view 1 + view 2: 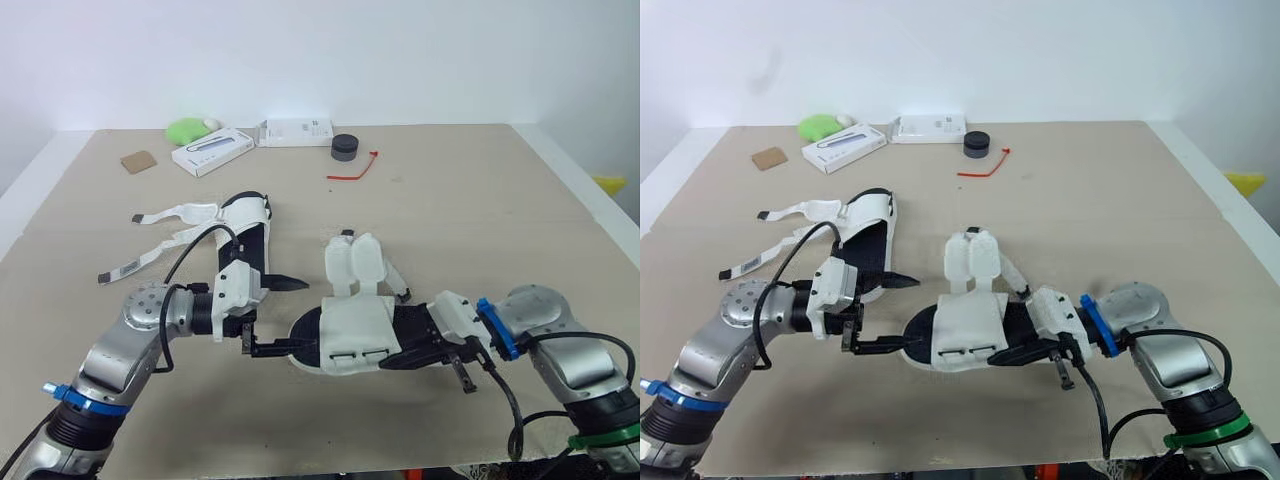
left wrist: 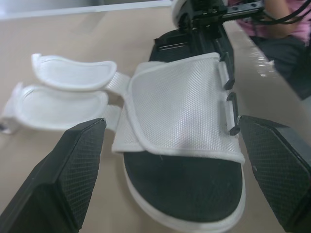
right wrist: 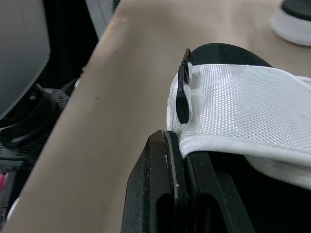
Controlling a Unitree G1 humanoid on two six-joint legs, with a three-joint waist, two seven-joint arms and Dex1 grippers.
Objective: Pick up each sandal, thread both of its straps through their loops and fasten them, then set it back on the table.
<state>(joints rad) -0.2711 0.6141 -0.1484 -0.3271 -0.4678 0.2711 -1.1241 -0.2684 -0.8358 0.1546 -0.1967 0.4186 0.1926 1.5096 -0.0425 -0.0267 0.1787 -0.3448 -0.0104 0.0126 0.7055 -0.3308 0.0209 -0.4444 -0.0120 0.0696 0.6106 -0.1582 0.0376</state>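
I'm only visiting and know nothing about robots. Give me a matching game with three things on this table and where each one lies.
Things:
1. near black-soled sandal with white mesh upper
2. far black-soled sandal with white straps
3. thin red plastic tie

Places:
A. beside the small black round puck
B. between left gripper and right gripper
C. thin straps trailing toward the robot's left

Pairs: 1-B, 2-C, 3-A.

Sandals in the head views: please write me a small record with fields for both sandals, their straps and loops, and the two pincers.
near sandal: lies between the two pincers
straps: both unthreaded, spread to the far side
loops: two, black, empty
far sandal: flat on the table, white straps loose, spread to the robot's left
left pincer: open, fingers on either side of one end of the near sandal
right pincer: shut on the sole edge at the other end
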